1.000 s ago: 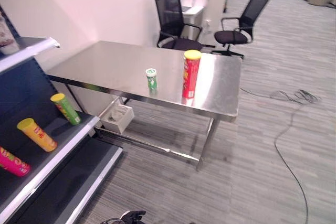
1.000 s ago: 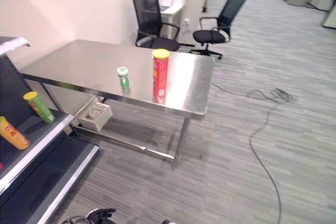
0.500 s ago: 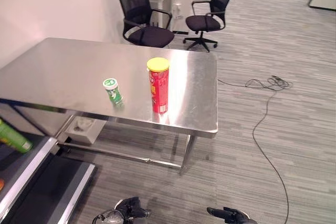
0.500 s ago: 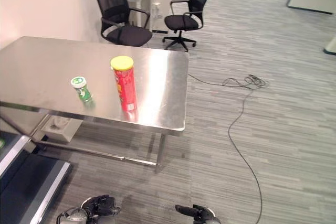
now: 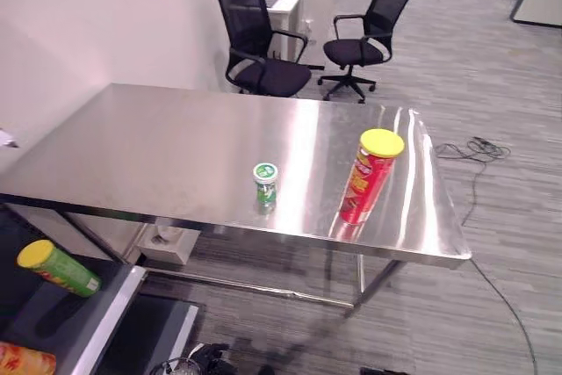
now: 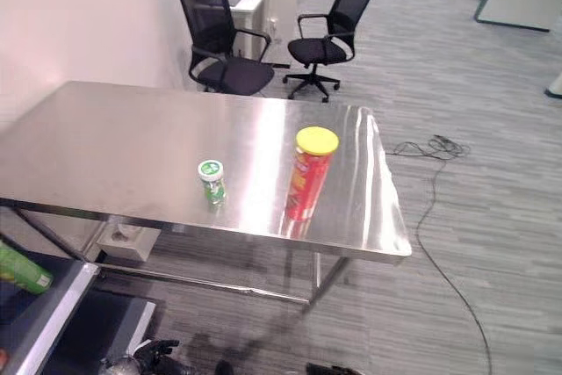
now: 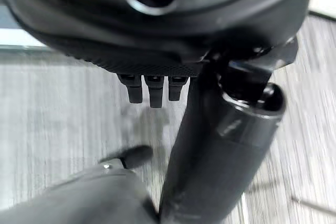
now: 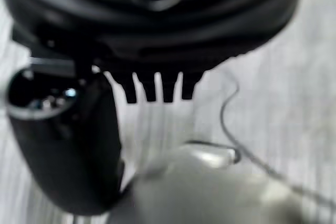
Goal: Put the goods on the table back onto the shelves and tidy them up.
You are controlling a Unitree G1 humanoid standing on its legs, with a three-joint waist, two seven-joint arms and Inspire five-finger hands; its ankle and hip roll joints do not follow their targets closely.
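Note:
A tall red can with a yellow lid (image 5: 369,177) stands upright near the right end of the steel table (image 5: 158,147). A small green can with a white lid (image 5: 265,183) stands to its left, near the front edge. My left hand (image 7: 157,30) hangs low over the floor, open and empty, with straight fingers (image 7: 151,88). My right hand (image 8: 157,35) hangs the same way, open and holding nothing. Both hands are well below and in front of the table, apart from the cans.
The dark shelf (image 5: 114,322) stands at the lower left, with a green can (image 5: 57,268) and an orange can (image 5: 22,362) standing on it. Two black office chairs (image 5: 263,41) stand behind the table. A white box (image 5: 167,243) sits under it.
The camera has swung and come closer to the table, so the shelf shows again at the lower left. Both cans stand where they were. Both hands still hang low and empty.

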